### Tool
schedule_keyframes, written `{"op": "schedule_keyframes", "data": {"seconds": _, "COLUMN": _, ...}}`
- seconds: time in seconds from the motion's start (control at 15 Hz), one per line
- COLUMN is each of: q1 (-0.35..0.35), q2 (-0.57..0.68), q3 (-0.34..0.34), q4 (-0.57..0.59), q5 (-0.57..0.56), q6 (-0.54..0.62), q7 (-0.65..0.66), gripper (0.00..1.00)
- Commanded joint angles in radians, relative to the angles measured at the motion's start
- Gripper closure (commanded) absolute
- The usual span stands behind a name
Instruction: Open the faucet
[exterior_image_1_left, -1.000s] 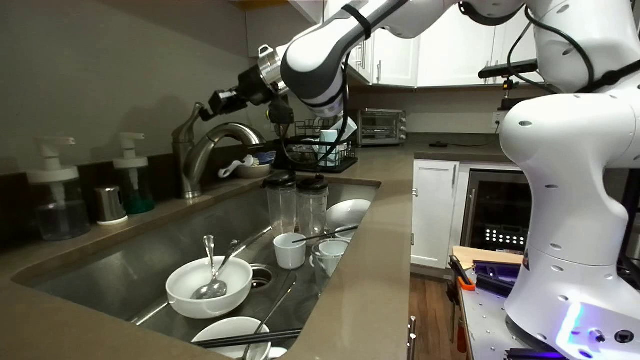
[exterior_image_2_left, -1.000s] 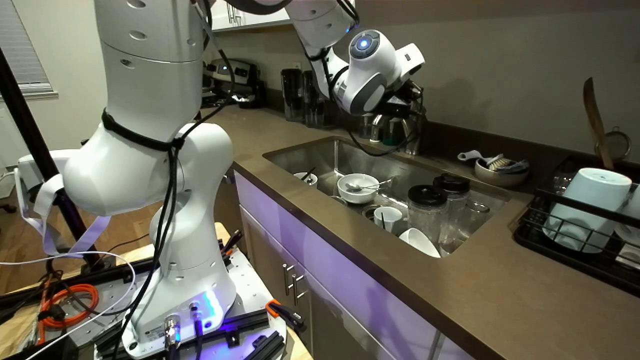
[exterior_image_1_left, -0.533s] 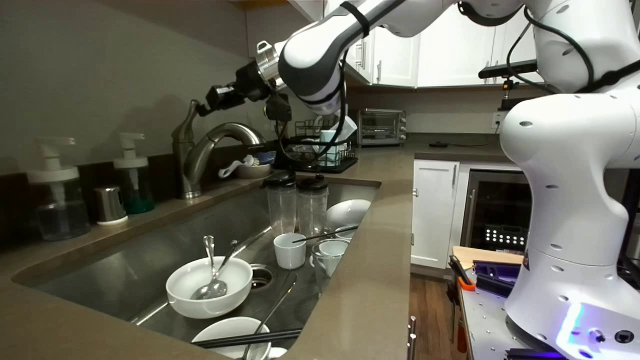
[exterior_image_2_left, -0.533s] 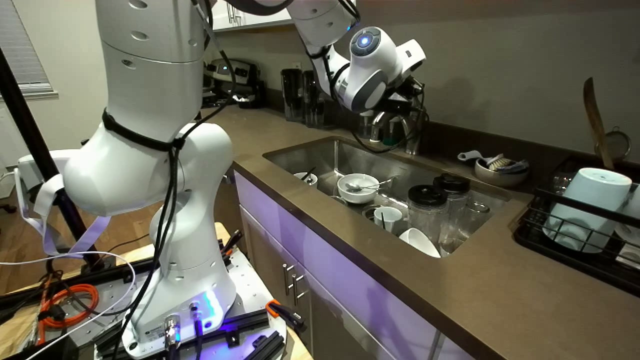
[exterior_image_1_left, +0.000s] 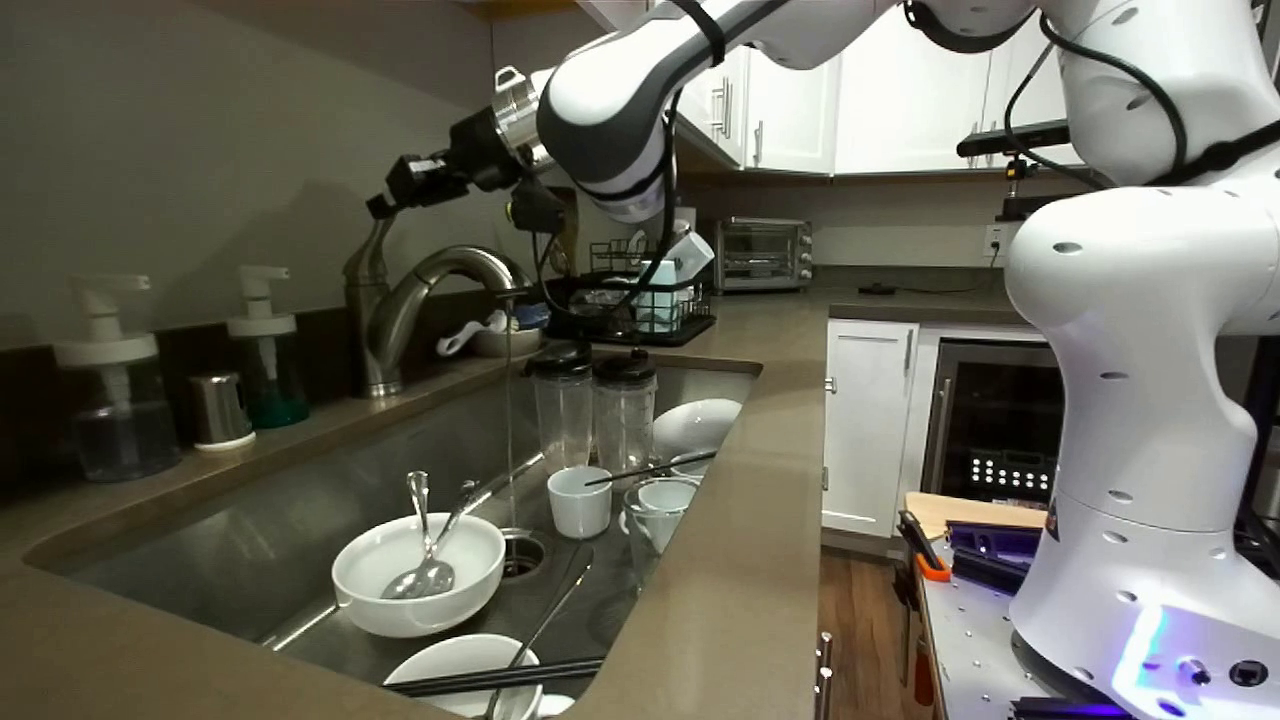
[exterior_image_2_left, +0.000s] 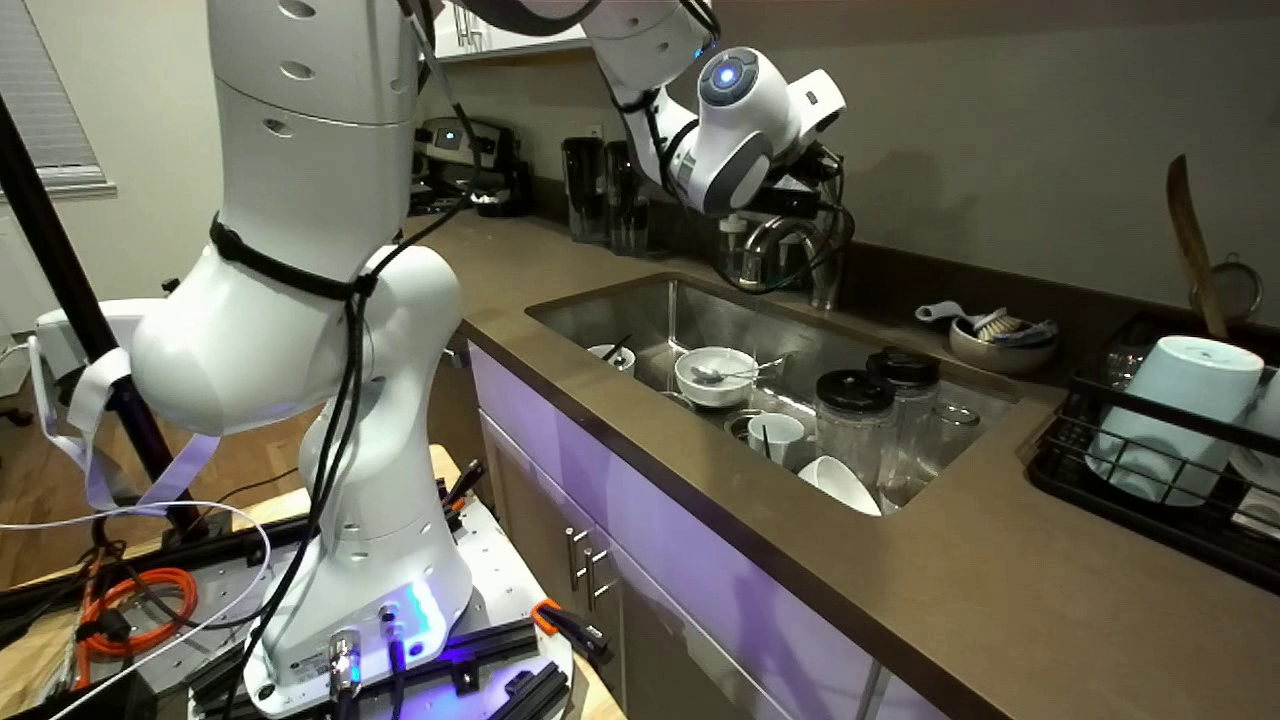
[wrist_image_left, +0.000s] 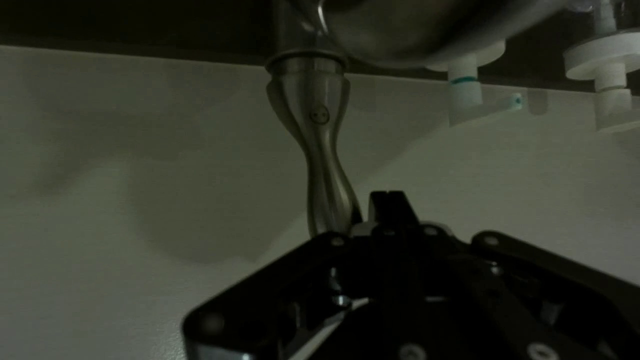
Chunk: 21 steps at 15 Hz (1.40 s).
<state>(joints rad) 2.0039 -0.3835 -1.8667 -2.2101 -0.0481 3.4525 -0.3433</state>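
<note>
The arm (exterior_image_1_left: 625, 120) slants down, its gripper (wrist_image_left: 389, 197) (fingertips (wrist_image_left: 400, 210) together) beside the lever (wrist_image_left: 322, 140) of the faucet (exterior_image_1_left: 387, 340).

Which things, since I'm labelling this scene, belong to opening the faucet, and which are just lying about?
For the job:
faucet, water running from its spout
its lever handle
end effector, shut, at the handle's top

Just lying about:
pump-top soap dispensers
white bowl with a spoon inside
black-lidded clear containers
dish rack
</note>
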Motion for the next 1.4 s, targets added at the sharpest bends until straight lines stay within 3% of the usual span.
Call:
{"op": "schedule_keyframes", "data": {"seconds": 0.0, "q1": 0.074, "q2": -0.012, "q3": -0.056, "q4": 0.053, "q5": 0.007, "q6": 0.000, "q7": -0.029, "gripper": 0.97}}
{"op": "schedule_keyframes", "data": {"seconds": 0.53, "q1": 0.178, "q2": 0.012, "q3": -0.164, "q4": 0.021, "q5": 0.033, "q6": 0.001, "q7": -0.004, "gripper": 0.97}}
{"op": "schedule_keyframes", "data": {"seconds": 1.33, "q1": 0.325, "q2": 0.056, "q3": -0.343, "q4": 0.081, "q5": 0.056, "q6": 0.001, "q7": -0.014, "gripper": 0.97}}
